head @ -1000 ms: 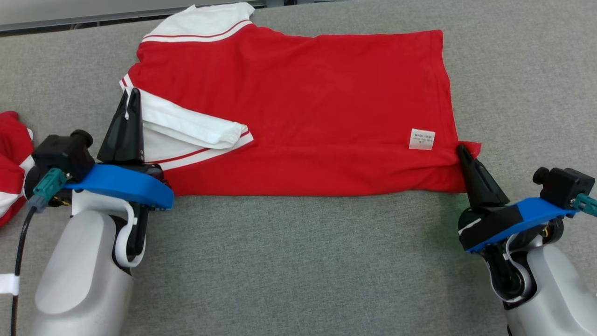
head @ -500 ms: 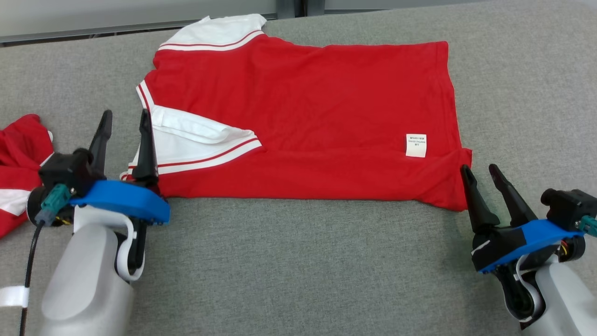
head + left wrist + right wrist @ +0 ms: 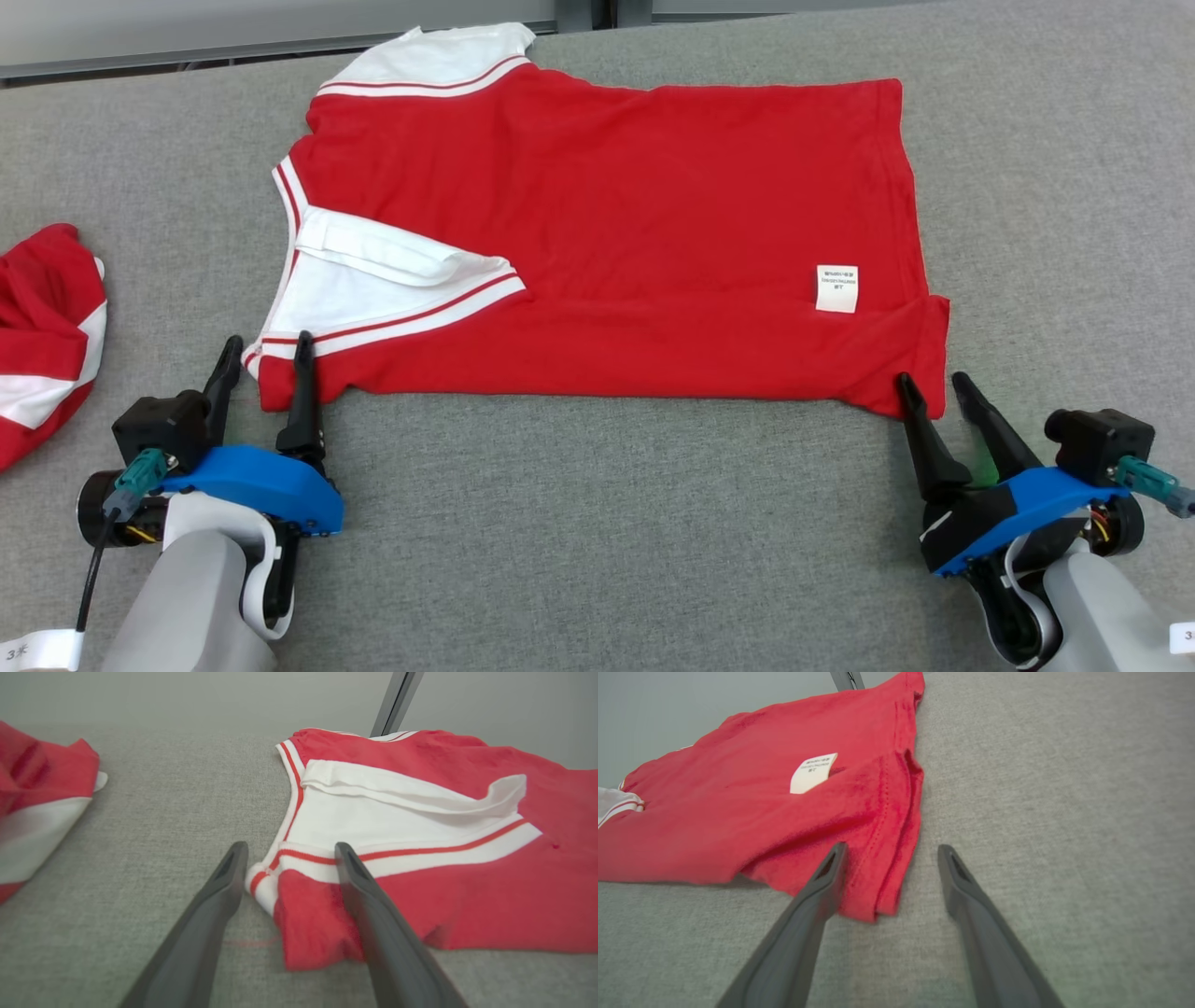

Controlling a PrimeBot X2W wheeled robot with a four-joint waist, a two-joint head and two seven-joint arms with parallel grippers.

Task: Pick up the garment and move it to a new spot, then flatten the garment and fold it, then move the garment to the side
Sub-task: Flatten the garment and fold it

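The red garment (image 3: pixel 607 233) is spread on the tabletop (image 3: pixel 607 523); the left tool (image 3: pixel 268 339) and right tool (image 3: pixel 930 377) are held released at its near corners.

In front of me is a big grey table (image 3: pixel 597 523) with a fuzzy cloth top. On my left, at the edge, lies a red and white cloth (image 3: pixel 42 327), all bunched up. Far behind the table I see a pale wall (image 3: pixel 233 28) and a thin dark post (image 3: pixel 583 14) standing up.
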